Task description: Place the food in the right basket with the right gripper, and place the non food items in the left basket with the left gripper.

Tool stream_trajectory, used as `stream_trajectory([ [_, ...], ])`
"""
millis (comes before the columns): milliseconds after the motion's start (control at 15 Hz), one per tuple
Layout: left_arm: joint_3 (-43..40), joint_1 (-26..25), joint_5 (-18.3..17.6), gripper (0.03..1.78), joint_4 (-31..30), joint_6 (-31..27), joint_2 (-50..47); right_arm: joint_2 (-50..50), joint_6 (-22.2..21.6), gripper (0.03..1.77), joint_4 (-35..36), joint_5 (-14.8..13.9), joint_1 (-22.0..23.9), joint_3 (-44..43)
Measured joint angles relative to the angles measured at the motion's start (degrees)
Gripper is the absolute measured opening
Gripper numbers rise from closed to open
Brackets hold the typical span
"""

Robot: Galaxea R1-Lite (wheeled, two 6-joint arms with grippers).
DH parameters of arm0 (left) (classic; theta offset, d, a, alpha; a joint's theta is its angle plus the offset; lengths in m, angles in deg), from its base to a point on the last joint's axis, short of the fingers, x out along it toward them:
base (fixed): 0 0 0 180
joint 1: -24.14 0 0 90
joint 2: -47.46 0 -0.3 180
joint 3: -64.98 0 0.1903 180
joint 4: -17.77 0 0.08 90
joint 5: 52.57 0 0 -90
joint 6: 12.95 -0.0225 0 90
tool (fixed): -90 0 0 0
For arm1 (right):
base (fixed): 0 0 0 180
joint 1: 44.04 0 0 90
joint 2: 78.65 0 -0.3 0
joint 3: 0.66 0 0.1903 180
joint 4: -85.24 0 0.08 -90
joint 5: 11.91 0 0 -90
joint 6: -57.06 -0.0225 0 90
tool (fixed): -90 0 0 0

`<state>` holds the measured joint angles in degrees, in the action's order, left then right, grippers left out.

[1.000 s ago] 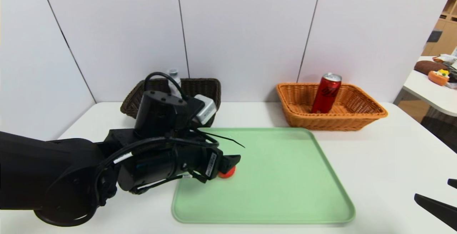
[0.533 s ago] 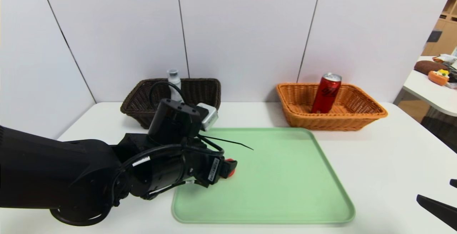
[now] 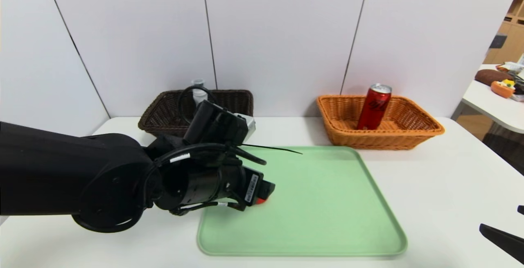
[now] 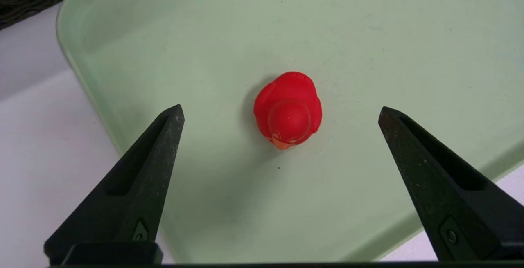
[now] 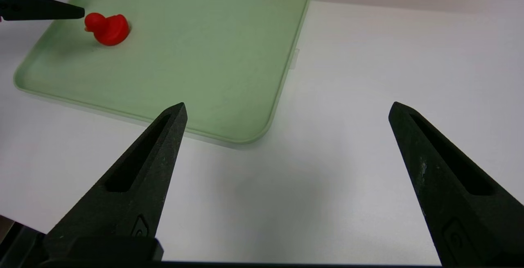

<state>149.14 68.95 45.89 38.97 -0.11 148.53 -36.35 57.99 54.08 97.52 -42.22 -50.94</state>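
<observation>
Flat pale-green plastic tray with rounded corners and low raised rim (image 3: 368, 186) lies centred on the white counter (image 3: 442, 170). White wall panels with dark seams (image 3: 286, 34) stand behind. A second white table carrying assorted clutter (image 3: 499, 104) sits far right.

The left gripper (image 4: 280, 112) has swung round over the near-left part of the green tray (image 3: 327, 202): its wrist box, a second ago level with the front wall of the dark brown basket (image 3: 229, 100), now sits higher and further right in the head view. The arm covers more of the red duck (image 4: 287, 109), leaving only a sliver showing. The white bottle (image 3: 198, 92) seems more hidden too.
</observation>
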Motion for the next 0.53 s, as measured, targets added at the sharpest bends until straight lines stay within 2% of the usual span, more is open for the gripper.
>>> stream_trajectory([
  [267, 8.36, 1.22, 0.02, 1.69, 12.51, 4.22, 2.47, -0.02, 0.00, 1.70, 0.05, 0.02, -0.26, -0.04],
  [533, 14.84, 1.41, 1.23, 1.69, 20.74, 6.89, 6.56, -0.11, -0.07, 1.70, 0.02, 0.05, -0.33, -0.06],
])
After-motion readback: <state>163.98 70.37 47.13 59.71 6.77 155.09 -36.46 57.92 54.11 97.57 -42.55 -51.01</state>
